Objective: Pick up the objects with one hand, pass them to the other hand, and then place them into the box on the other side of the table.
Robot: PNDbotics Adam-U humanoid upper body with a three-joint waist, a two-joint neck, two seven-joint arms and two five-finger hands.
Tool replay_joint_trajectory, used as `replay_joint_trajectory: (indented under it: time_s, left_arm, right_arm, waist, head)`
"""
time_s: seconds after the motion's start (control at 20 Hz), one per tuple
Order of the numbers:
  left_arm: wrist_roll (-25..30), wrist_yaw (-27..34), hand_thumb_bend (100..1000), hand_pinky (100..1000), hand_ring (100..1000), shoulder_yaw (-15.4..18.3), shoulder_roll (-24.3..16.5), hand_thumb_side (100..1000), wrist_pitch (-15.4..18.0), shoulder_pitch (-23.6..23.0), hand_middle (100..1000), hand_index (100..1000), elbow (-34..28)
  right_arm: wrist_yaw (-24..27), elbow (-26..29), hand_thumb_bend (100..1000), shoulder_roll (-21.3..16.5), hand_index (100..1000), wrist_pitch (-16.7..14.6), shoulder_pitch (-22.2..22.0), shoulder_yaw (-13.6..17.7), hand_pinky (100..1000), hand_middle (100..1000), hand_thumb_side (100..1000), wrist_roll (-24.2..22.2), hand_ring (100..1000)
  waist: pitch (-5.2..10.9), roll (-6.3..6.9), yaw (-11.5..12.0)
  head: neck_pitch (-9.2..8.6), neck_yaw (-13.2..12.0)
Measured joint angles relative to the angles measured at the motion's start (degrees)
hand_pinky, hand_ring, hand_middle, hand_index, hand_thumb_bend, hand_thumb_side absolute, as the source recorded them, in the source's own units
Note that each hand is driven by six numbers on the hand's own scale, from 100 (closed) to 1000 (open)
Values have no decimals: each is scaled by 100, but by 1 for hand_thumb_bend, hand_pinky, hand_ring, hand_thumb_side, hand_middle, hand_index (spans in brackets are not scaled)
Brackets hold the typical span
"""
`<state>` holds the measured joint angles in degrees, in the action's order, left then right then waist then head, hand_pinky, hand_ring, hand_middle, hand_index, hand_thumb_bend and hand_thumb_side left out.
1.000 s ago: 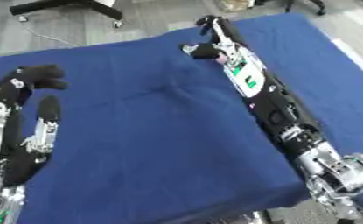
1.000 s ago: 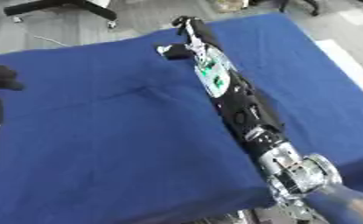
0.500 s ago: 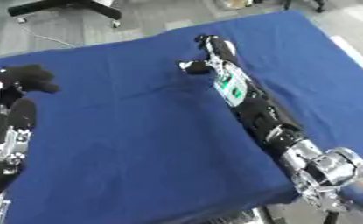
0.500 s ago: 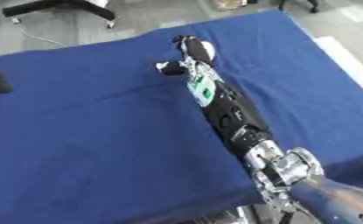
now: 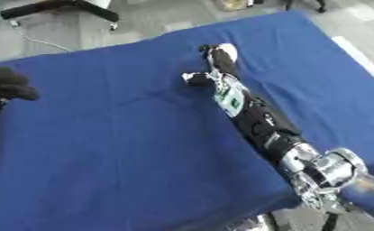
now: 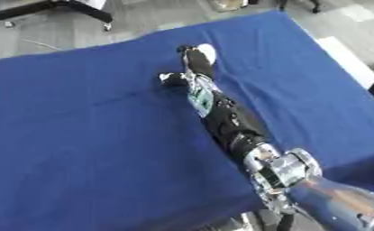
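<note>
Left eye view, right hand [image 5: 214, 67] curled beside white object [image 5: 227, 50] (thumb out)

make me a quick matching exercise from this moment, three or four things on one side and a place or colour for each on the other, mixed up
Things:
1. right hand
2. left hand
3. white object
4. table cloth

Places or colours:
A. blue, spread over the whole table
B. at the left edge of the left eye view
C. stretched out across the middle of the table
D. pale, at the tips of the right hand

Pairs: 1-C, 2-B, 3-D, 4-A
</note>
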<state>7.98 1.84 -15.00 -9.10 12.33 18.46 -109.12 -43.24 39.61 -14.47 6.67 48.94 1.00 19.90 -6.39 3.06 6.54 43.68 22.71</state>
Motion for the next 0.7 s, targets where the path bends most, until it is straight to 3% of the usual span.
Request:
replay_joint_trajectory:
  time_s: [0.35, 0.4, 0.45, 0.7]
  left_arm:
    - [367, 977, 179, 776, 613, 229, -149, 767, -157, -1, 658, 810, -5]
    - [434, 1148, 179, 776, 612, 274, -176, 768, -189, -1, 658, 810, -5]
    - [496, 1293, 179, 776, 612, 310, -200, 768, -218, -3, 657, 810, -5]
    - [663, 1602, 179, 776, 612, 406, -247, 771, -298, -32, 657, 811, -3]
  right_arm:
    - [102, -2, 505, -37, 814, 170, 23, 62, 563, 662, 347, 248, 388]
    - [152, 7, 403, -68, 812, 181, 56, 83, 560, 658, 449, 281, 386]
    - [213, 36, 505, -105, 812, 190, 87, 109, 559, 654, 347, 316, 385]
    - [526, 250, 497, -315, 812, 240, 268, 201, 560, 652, 345, 488, 388]
  waist:
    - [2, -4, 9]
    - [2, -9, 10]
    - [4, -17, 10]
    - [30, -64, 7]
  head:
    - [-29, 32]
    - [-32, 35]
    - [-41, 39]
    - [-44, 65]
